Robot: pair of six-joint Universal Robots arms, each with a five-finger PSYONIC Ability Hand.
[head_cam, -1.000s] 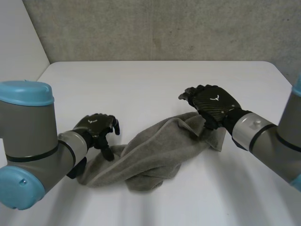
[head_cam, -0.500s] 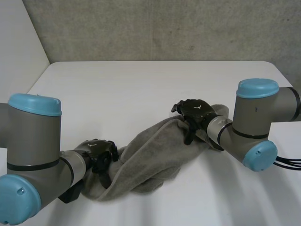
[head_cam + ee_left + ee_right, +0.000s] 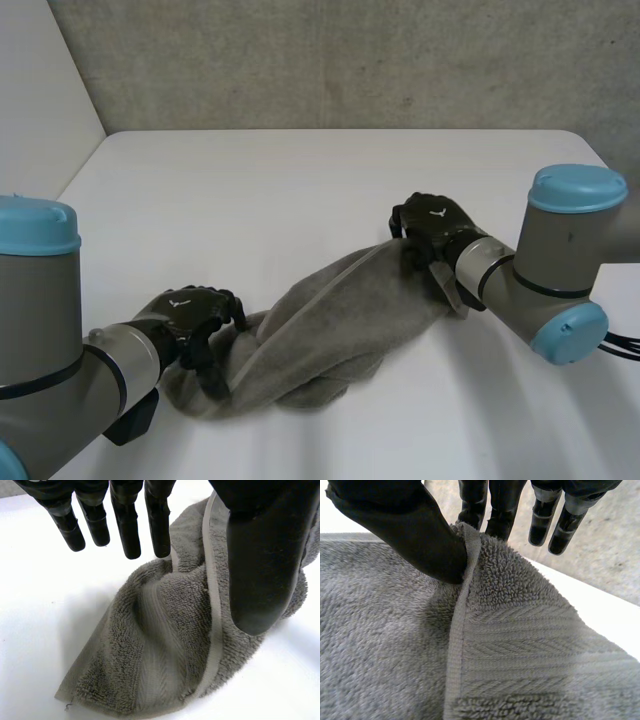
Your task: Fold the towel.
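A grey terry towel [image 3: 330,320] lies crumpled in a long heap across the near half of the white table [image 3: 300,180]. My left hand [image 3: 190,315] hovers over the towel's left end. Its fingers [image 3: 125,525] hang straight above the cloth [image 3: 165,650], and the thumb [image 3: 265,565] stands apart beside the hem, gripping nothing. My right hand [image 3: 432,225] is at the towel's right end. There its thumb [image 3: 420,535] presses the raised hem of the towel [image 3: 520,650] against the fingers, pinching it.
A grey concrete wall rises behind the table's far edge [image 3: 330,131]. Bare white tabletop stretches beyond the towel and to its right [image 3: 520,420].
My right hand came down onto the towel's right end and closed on the hem. My left hand moved nearer over the left end, with its fingers a little straighter.
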